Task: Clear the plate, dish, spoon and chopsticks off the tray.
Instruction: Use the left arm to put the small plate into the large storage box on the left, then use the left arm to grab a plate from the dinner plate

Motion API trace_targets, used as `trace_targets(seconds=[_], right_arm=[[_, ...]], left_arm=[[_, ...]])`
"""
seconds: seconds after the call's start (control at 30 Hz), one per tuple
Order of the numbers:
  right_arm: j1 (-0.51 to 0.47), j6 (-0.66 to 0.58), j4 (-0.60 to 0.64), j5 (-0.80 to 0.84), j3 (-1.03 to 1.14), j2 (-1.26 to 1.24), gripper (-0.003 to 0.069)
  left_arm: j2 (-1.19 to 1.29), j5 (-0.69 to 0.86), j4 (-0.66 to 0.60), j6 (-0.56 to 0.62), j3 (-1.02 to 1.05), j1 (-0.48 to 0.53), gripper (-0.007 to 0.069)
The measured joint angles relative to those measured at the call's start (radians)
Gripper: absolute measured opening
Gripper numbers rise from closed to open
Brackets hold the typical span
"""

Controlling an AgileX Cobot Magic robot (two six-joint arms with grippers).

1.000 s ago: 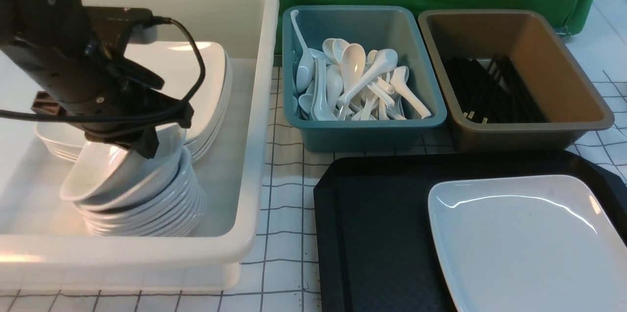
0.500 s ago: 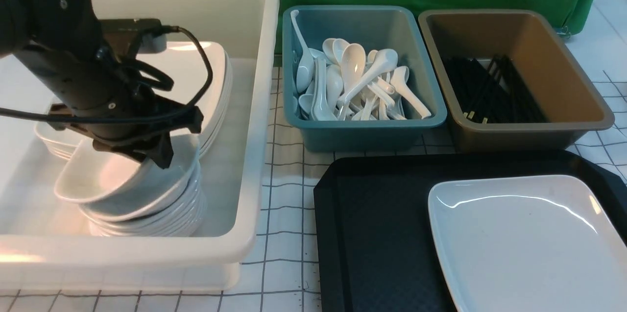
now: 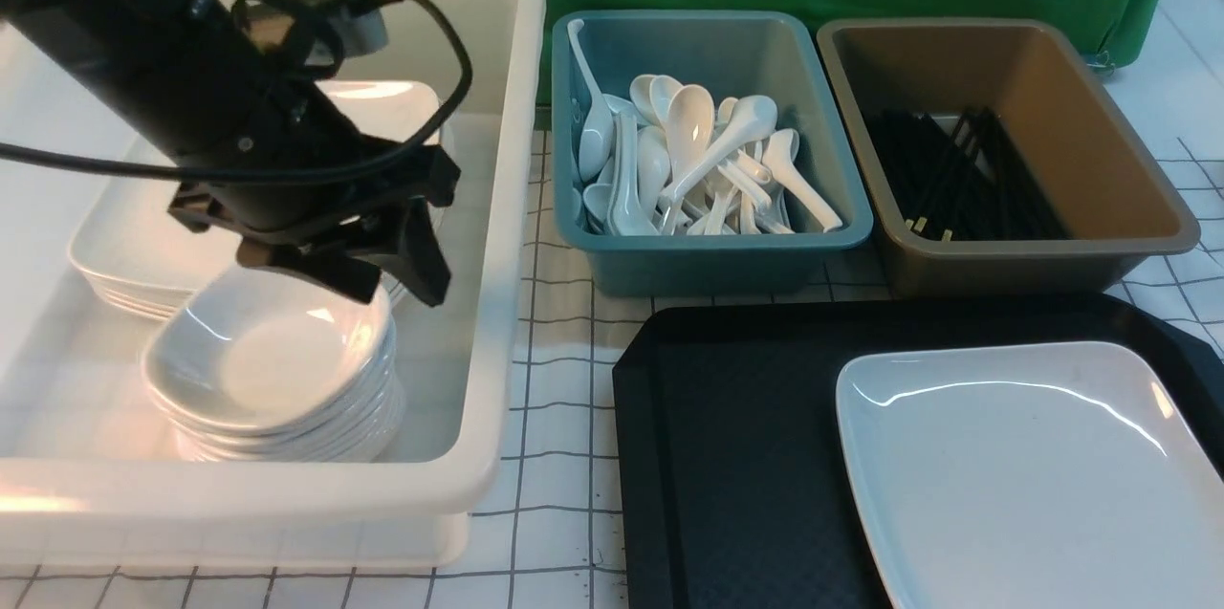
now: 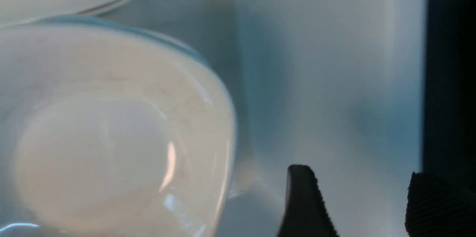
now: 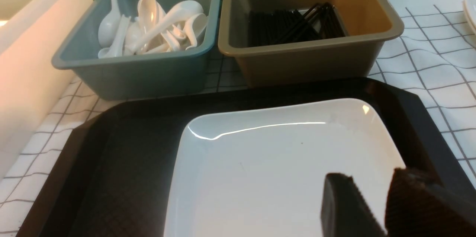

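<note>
1. The plate (image 3: 1014,466) lies at the tray's (image 3: 727,437) near right corner. Your right gripper (image 5: 373,207) hovers over it, jaws apart and empty. Expect slip on the glossy rim.
2. Your left gripper (image 3: 378,267), jaws apart and empty, hangs just right of the top dish (image 3: 268,356) in the white tub (image 3: 497,207). A low exit could topple the stack.

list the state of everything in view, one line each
plate, flat on the tray, empty
tray, bears the plate
top dish, upright on its stack in the white tub, not held
left jaws, open, empty, just right of the top dish
right jaws, open, empty, over the plate
teal bin, holds white spoons
brown bin, holds black chopsticks
</note>
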Motion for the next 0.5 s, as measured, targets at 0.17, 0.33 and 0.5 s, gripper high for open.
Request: trace_targets(seconds=[0.17,0.33,0.5], right_arm=[[0.0,0.001,0.0,0.0,0.0,0.0,0.0239],[0.0,0.0,0.0,0.0,0.0,0.0,0.0239],[0.0,0.001,0.0,0.0,0.0,0.0,0.0239]], left_arm=[[0.0,0.024,-0.052,0.053,-0.007,0.0,0.0358],[-0.003,0.044,-0.087,0.062,-0.04,0.0,0.0287],[-0.027,0.04,-0.228,0.126,-0.074,-0.056,0.0094]])
